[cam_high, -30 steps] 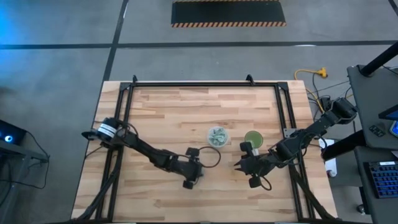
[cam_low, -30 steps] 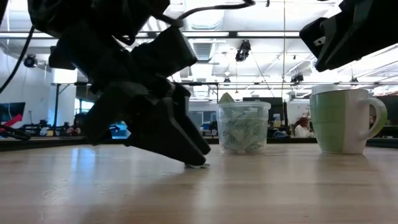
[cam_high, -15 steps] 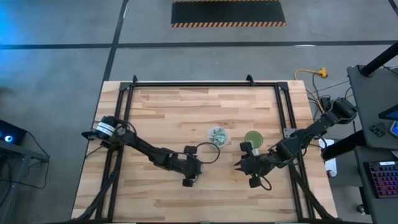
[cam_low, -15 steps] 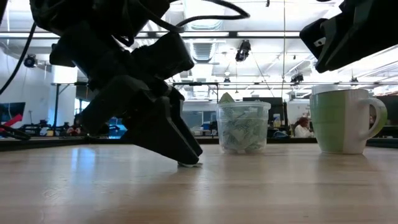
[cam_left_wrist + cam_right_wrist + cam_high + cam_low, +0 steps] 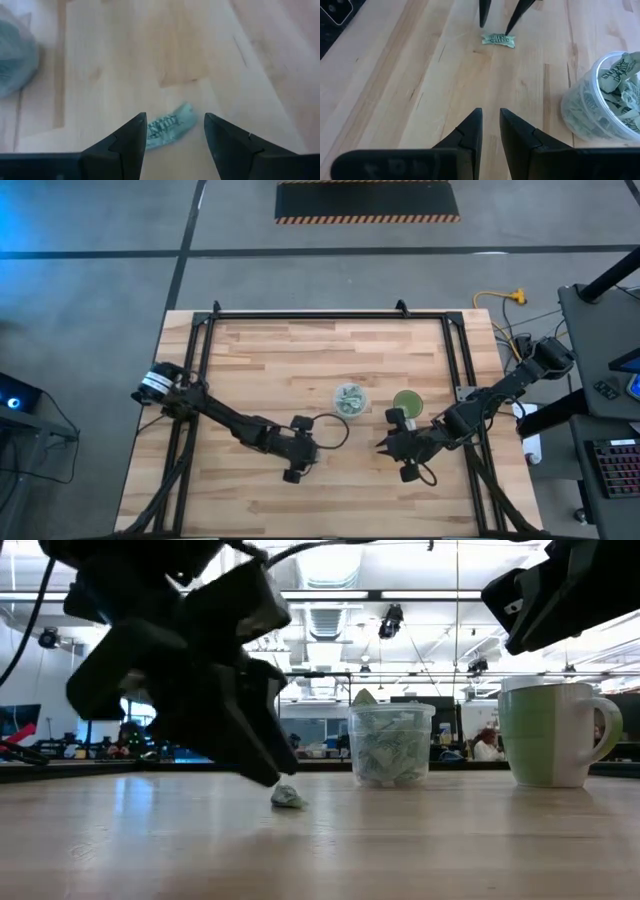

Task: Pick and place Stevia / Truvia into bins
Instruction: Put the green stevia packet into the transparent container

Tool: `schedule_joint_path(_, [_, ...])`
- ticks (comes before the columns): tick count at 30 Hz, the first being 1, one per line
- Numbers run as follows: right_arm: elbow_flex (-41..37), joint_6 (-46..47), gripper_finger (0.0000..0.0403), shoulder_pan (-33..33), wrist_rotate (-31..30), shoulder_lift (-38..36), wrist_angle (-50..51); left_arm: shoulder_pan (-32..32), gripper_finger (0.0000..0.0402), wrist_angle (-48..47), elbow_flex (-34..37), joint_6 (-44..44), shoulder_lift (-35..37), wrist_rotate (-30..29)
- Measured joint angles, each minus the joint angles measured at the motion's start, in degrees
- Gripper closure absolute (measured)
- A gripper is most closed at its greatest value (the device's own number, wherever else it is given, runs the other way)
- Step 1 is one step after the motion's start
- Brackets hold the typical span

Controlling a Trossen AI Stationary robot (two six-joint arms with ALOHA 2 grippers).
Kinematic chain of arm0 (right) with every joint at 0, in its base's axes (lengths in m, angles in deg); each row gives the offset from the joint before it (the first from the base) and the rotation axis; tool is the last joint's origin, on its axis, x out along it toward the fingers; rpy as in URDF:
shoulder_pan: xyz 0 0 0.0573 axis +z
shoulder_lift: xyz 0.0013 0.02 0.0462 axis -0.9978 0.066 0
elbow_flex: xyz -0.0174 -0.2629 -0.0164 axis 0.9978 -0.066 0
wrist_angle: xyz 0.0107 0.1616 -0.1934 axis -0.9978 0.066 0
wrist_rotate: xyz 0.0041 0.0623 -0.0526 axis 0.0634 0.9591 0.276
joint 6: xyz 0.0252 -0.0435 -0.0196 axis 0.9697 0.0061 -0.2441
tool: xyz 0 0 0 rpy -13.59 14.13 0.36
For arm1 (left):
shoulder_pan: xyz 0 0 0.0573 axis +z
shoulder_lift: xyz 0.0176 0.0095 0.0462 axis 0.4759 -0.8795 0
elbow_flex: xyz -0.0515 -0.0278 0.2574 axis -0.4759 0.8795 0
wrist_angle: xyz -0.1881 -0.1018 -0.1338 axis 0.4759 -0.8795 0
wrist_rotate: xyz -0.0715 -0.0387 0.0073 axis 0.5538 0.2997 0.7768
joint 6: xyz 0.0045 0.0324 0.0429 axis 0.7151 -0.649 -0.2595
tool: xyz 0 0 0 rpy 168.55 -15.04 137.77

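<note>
On the wooden table (image 5: 260,360) one Stevia sachet (image 5: 498,40) lies flat and alone, a little crumpled, in the middle part of the table in front of the clear cup (image 5: 350,400). The left gripper (image 5: 175,131) hangs just above this sachet with its two fingers spread; in the left wrist view the sachet (image 5: 167,126) shows in the gap between the fingers, nearer to one of them, and nothing is pinched. In the low view the sachet (image 5: 289,797) rests on the wood just beside the dark finger tips of the left gripper (image 5: 265,772), and it is not lifted. The clear cup (image 5: 391,744) stands upright and is filled with many green and white sachets, one of them sticks out over the rim. The green cup (image 5: 553,735) stands upright just beside the clear cup, on its right side in the high view, and the two cups do not touch. The right gripper (image 5: 490,122) waits near the green cup (image 5: 407,402), above the bare wood, and it points toward the sachet. Its fingers stand close together with only a narrow gap between them, and they hold nothing.
</note>
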Motion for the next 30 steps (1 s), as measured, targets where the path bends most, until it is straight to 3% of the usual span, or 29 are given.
schedule_joint_path(10, [-0.1,0.0,0.0346,0.0,0.0,0.0,-0.1,0.0,0.0220,2.5,3.2,0.6,-1.1,-0.5])
schedule_joint_path(20, [-0.1,0.0,0.0346,0.0,0.0,0.0,-0.2,0.1,0.0226,2.5,3.2,0.5,-1.1,-7.9])
schedule_joint_path(24, [-0.1,0.0,0.0346,0.0,0.1,0.0,-0.2,0.1,0.0263,2.4,3.2,0.5,-1.2,-8.1])
schedule_joint_path(30, [-0.1,0.0,0.0346,0.0,0.1,0.0,-0.2,0.2,0.0353,2.2,3.2,0.0,-1.2,-7.6])
